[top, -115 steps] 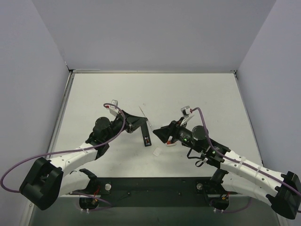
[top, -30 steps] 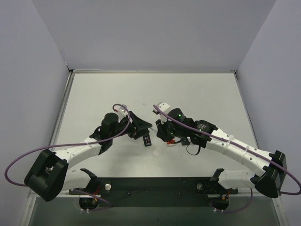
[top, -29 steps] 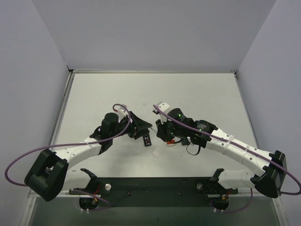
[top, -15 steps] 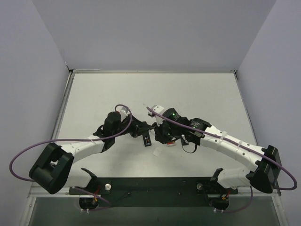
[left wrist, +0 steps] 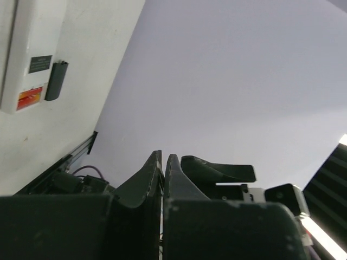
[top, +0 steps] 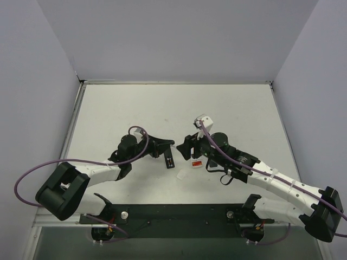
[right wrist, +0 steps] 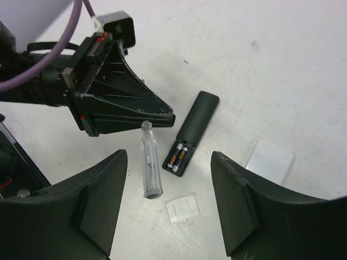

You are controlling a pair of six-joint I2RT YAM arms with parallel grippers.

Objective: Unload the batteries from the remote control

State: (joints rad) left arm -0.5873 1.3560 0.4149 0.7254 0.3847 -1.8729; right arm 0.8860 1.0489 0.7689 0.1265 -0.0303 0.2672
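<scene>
Over the last half second the right arm has drawn back from the remote control [right wrist: 196, 120] and its end effector [top: 187, 147] has spread, while the left end effector [right wrist: 167, 116] has closed. The remote lies flat on the worktop [right wrist: 282, 65] with its compartment uncovered at the near end, and the batteries [right wrist: 179, 157] sit side by side inside it, not yet lifted. To do this step well, the right arm should probably take the clear stick at the left jaws and with it tip a single cell up from its sprung end, while the body of the remote is kept from sliding. The right fingers [right wrist: 103, 195] stand well apart and empty, framing the compartment from above. The left jaws are pressed together; a clear stick [right wrist: 149, 162] lies with its far end at their tip, but whether it is pinched cannot be told.
</scene>
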